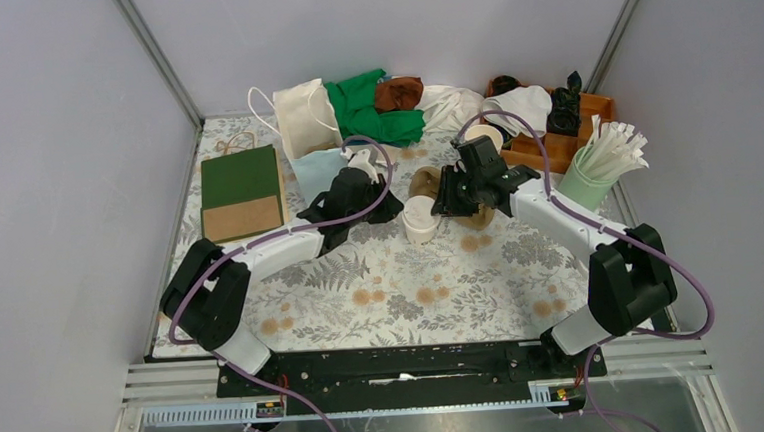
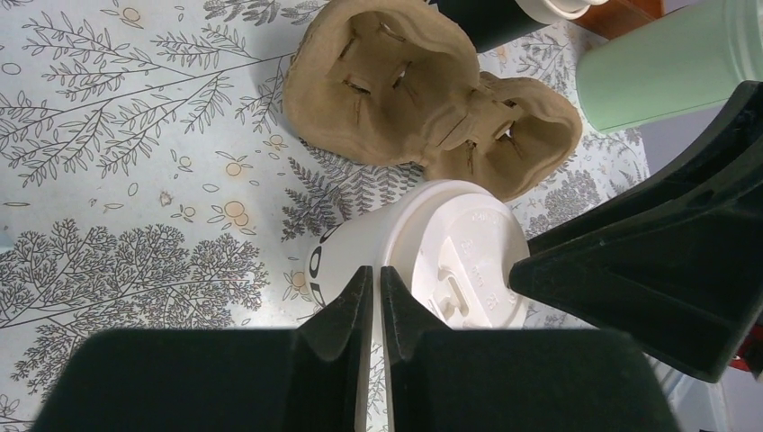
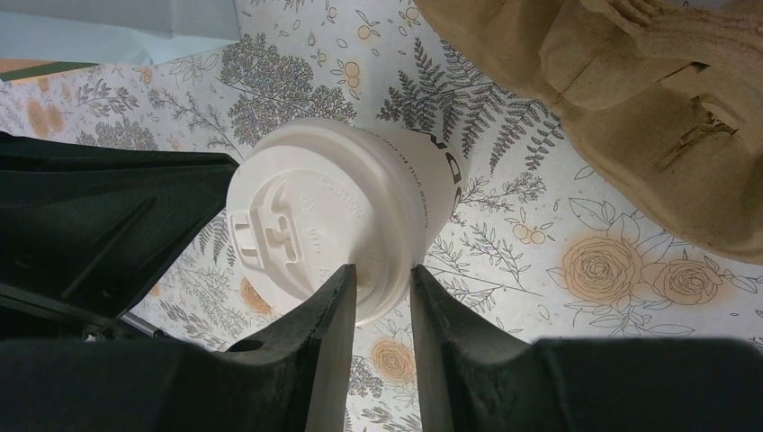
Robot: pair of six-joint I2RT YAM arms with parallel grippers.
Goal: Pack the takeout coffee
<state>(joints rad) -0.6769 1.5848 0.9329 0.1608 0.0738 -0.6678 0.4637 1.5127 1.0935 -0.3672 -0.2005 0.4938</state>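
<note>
1. The takeout coffee stands on the table, between the left gripper and the right gripper.
2. The pulp tray lies just behind it.
3. The straw holder stands well to the right.

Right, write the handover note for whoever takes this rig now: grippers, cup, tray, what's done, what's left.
Left gripper: nearly shut, tips by the cup, holding nothing that shows.
Right gripper: part open, astride the near edge of the lid; whether it grips is unclear.
Cup: lidded, upright on the table, beside the tray, not in it.
Tray: the pockets in view are empty.
Done: lid is on.
Left: probably set the cup into a tray pocket.
</note>
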